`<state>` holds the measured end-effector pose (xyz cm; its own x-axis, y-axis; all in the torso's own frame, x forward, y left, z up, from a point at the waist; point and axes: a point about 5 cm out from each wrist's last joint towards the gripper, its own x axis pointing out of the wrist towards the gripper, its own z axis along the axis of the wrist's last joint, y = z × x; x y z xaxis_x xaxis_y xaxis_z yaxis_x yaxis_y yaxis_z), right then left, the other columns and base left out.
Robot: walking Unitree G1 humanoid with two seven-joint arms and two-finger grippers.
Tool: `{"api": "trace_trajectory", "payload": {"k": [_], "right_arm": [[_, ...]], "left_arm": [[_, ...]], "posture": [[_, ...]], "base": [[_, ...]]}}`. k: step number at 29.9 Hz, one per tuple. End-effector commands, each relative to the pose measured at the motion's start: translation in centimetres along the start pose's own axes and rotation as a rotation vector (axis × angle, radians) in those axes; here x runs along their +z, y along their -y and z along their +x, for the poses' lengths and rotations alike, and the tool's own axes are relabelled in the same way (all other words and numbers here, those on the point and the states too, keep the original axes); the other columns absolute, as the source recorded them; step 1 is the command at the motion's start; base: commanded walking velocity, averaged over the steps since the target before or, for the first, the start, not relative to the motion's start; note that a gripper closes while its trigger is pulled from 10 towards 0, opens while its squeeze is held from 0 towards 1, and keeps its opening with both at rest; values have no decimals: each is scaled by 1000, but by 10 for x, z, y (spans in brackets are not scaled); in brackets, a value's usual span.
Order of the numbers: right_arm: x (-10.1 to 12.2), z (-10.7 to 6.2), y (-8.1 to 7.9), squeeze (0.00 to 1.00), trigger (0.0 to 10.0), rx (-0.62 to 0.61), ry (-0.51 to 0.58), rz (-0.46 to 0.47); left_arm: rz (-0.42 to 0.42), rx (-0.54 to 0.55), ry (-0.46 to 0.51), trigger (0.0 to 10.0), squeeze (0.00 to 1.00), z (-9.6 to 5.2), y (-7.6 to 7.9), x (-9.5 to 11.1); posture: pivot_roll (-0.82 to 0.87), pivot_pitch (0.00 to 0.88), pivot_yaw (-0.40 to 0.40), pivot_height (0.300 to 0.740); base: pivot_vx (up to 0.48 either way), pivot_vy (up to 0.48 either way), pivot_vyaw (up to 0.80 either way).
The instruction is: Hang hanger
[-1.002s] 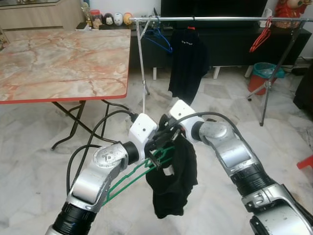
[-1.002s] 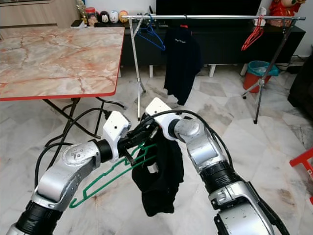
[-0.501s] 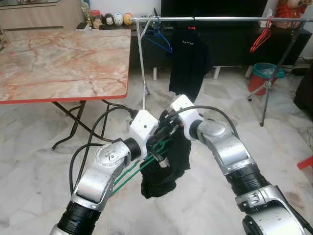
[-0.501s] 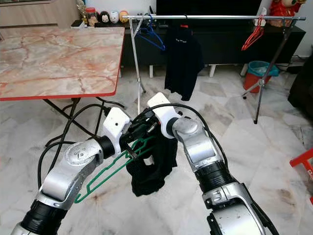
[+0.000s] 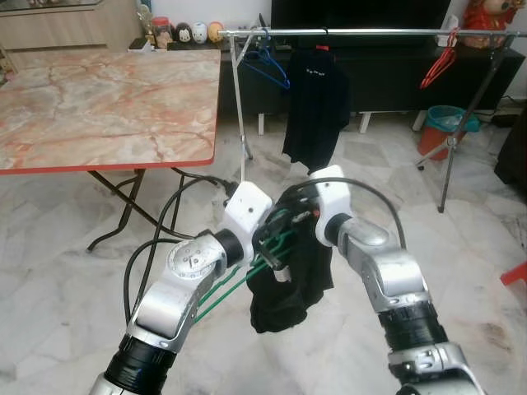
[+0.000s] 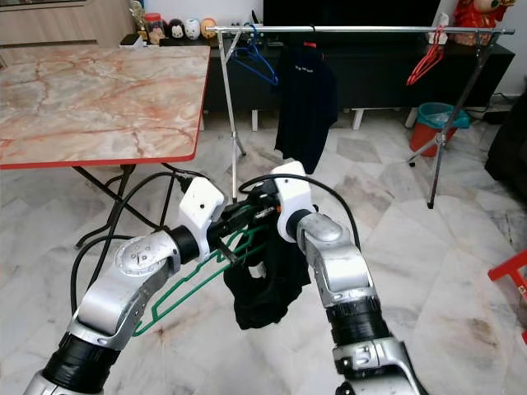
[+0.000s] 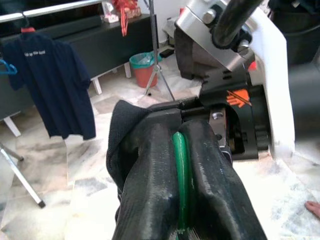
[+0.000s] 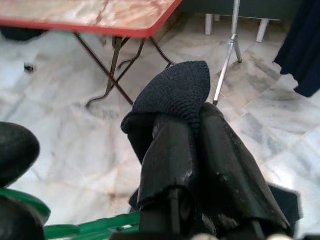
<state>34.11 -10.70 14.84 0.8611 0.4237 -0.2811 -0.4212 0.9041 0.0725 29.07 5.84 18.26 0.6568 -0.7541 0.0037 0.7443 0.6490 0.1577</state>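
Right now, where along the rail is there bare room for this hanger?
The metal clothes rail is bare between the hanging dark navy shirt and the red hangers. It is crowded between the blue hanger and that shirt.

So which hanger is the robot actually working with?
Ahead stands a silver clothes rail; nearer, between the arms, the left gripper pinches a thin green wire hanger, with a dark garment draped there. The rail's hangers are blue and red.

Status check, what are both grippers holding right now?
Left gripper shut on green hanger. Right gripper shut on dark garment, bunched at the hanger. Clothes rail ahead, marble floor between.
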Motion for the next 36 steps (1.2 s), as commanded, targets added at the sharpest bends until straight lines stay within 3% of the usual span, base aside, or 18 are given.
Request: {"api": "trace_trajectory", "payload": {"k": [1,2,4,6,10,14,17,21,24,29,31,36], "right_arm": [[27,-5,0,0,10000,-20,127,4],[29,-7,-1,0,10000,-24,169,53],[29,-8,-1,0,10000,-25,180,66],[38,-12,-12,0,10000,41,263,131],[39,-19,-26,0,10000,116,303,145],[40,-24,-29,0,10000,146,330,142],[48,-30,-30,0,10000,200,380,133],[62,-39,-43,0,10000,318,441,97],[72,-43,-48,0,10000,349,499,174],[76,-43,-41,0,10000,311,528,216],[71,-41,-23,0,10000,207,507,223],[74,-43,-25,0,10000,220,510,255]], "left_arm": [[-25,-111,-10,10000,0,5,18,-4],[-27,-124,-10,10000,0,5,20,-4],[-27,-127,-9,10000,0,5,20,-4],[-32,-136,-11,10000,0,5,22,-5],[-39,-142,-16,10000,0,4,22,-6],[-45,-164,-23,10000,0,4,24,-7],[-50,-190,-30,10000,0,2,27,-8],[-54,-217,-48,10000,0,2,30,-11],[-55,-212,-59,10000,0,2,30,-12],[-57,-199,-70,10000,0,1,29,-14],[-53,-203,-77,10000,0,1,28,-14],[-47,-195,-87,10000,0,1,27,-15]], "posture": [[83,0,0,740],[85,0,1,740],[85,0,1,740],[83,0,1,740],[83,0,1,740],[82,0,3,740],[76,0,6,740],[72,0,8,740],[77,0,8,740],[78,0,8,740],[77,0,7,740],[73,0,8,740]], "base": [[0,0,0],[0,0,0],[0,0,0],[0,0,0],[0,0,0],[0,0,0],[0,0,0],[0,0,0],[0,0,0],[0,0,0],[0,0,0],[0,0,0]]}}
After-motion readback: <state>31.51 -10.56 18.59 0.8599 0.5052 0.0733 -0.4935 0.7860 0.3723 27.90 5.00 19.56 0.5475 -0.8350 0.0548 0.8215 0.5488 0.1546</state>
